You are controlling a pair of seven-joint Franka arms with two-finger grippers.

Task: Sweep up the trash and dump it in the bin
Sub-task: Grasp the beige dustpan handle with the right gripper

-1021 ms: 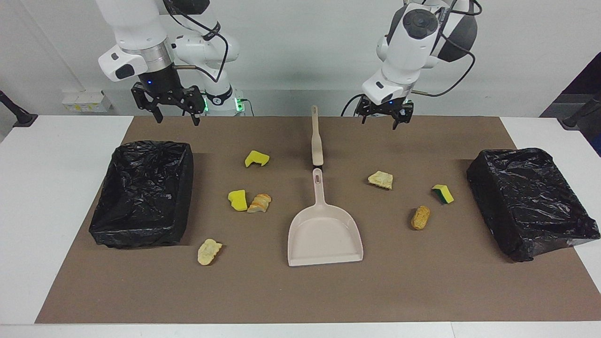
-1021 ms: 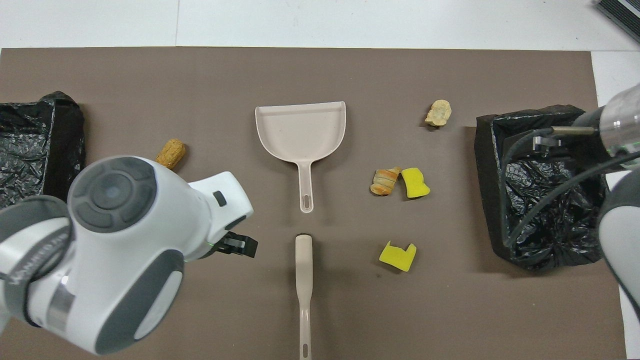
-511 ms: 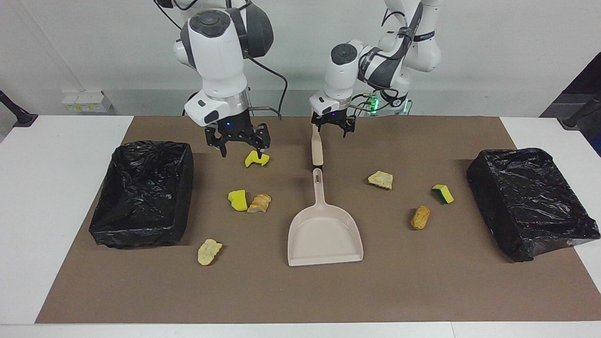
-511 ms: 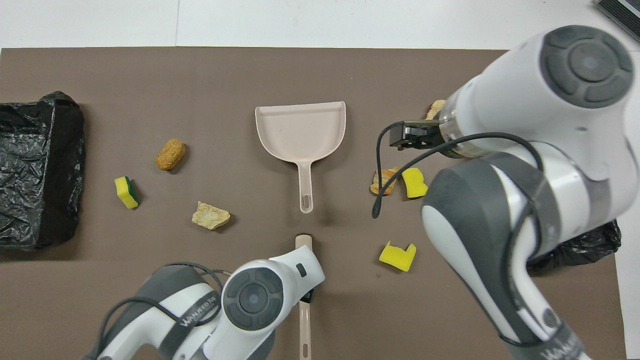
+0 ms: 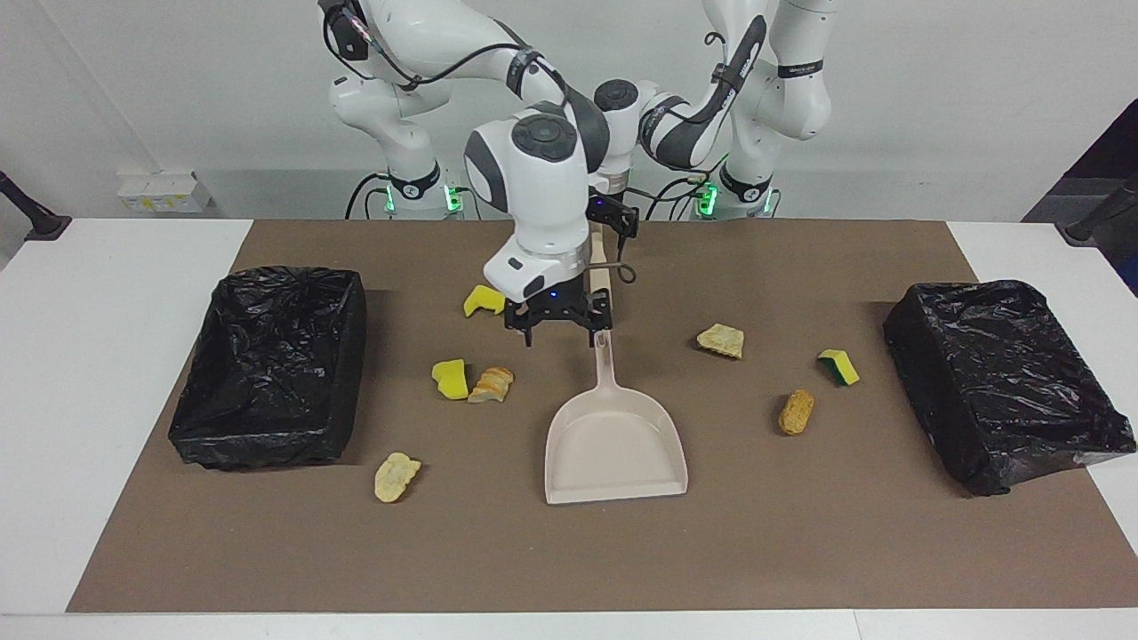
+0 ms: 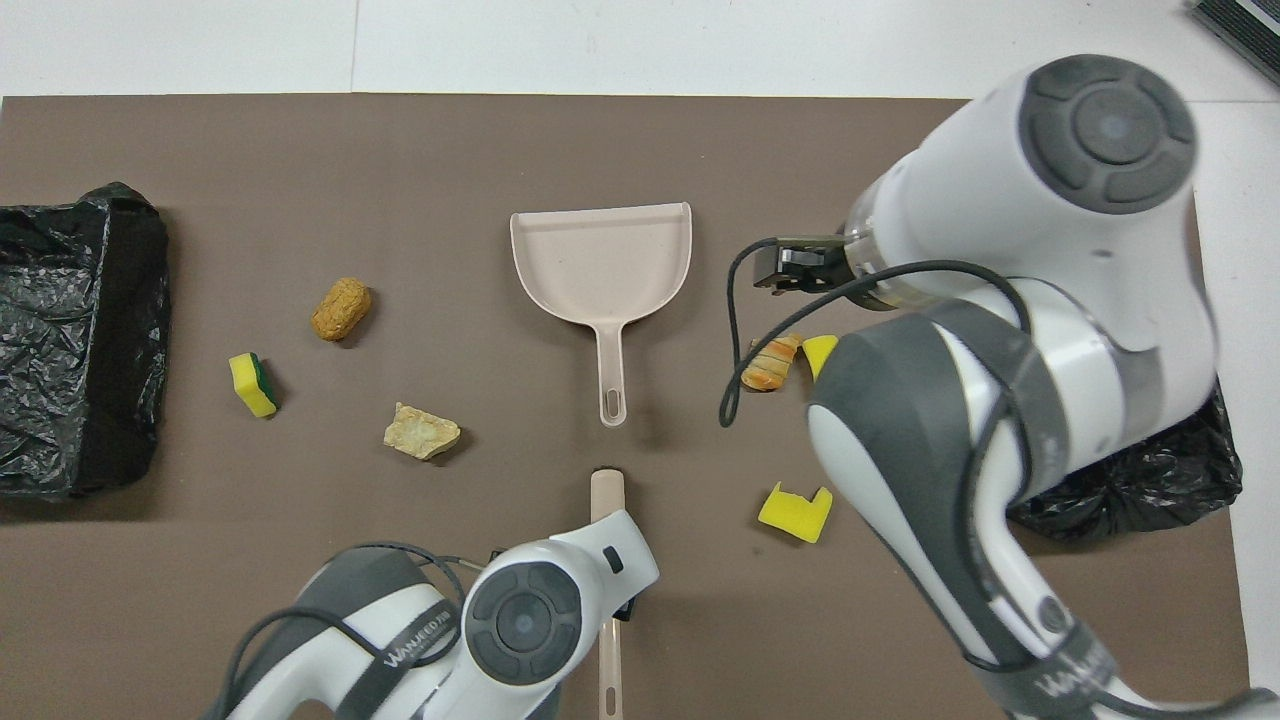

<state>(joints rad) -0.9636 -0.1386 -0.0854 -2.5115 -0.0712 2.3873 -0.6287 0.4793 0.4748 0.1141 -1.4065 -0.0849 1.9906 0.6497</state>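
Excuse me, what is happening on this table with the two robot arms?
Nothing is held yet. The right pincer hangs open beside the beige plastic dustpan. The left pincer, also open, is over the beige flat sweeping stick, which lies nearer to the robots than the dustpan. The yellow sponge pieces and tan bread-like scraps lie scattered on the brown mat; the dustpan is empty, and two black-lined bins sit at the table's ends.

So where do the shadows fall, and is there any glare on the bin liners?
Facing view: the dustpan and scraps throw short, soft shadows on the mat, and the black bin liners show small crinkled highlights. Overhead view: the right arm's elbow looks slightly smeared; the dustpan stays crisp.
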